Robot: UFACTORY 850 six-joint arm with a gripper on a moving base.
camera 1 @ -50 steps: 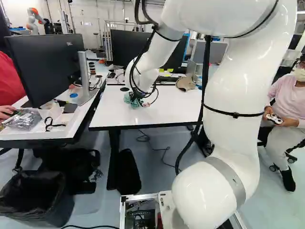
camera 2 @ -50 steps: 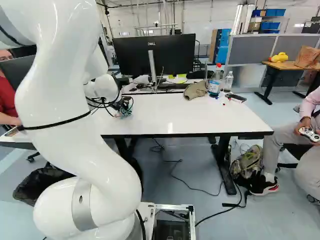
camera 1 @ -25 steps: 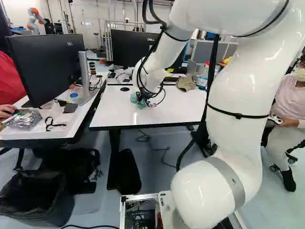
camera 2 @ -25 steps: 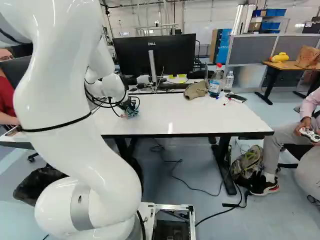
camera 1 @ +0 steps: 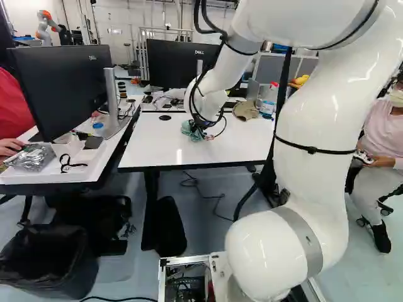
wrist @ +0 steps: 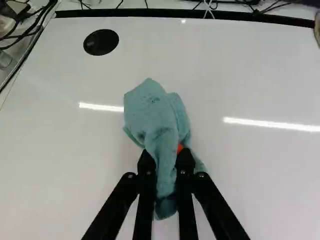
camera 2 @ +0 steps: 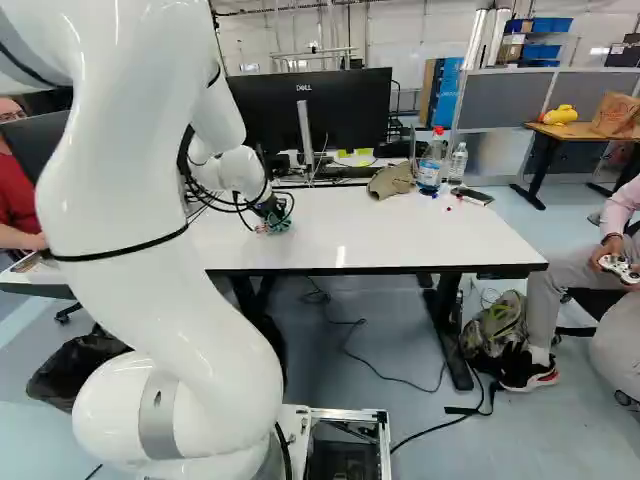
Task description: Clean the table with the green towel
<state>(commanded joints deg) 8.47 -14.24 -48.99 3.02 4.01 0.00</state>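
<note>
In the left base view the gripper (camera 1: 200,130) is low over the left half of the white table (camera 1: 233,145), with the green towel (camera 1: 191,131) bunched at its tip. The wrist view shows the gripper (wrist: 165,157) shut on the towel (wrist: 152,112), whose folds are pinched between both fingers and spread out ahead of them on the tabletop. A bit of orange pad shows beside the cloth. How firmly the towel presses on the table cannot be told.
A cap (camera 2: 391,181), a large bottle (camera 2: 430,165), a smaller bottle (camera 2: 458,160) and a dark flat item (camera 2: 472,195) are along the table's back right. A monitor (camera 2: 308,110) stands behind. A round black cap (wrist: 101,42) sits in the tabletop. Another robot (camera 1: 47,26) is far off.
The arm has swung rightward over the table, carrying the gripped towel from near the left edge toward the middle. The base and the table's other things have stayed put.
</note>
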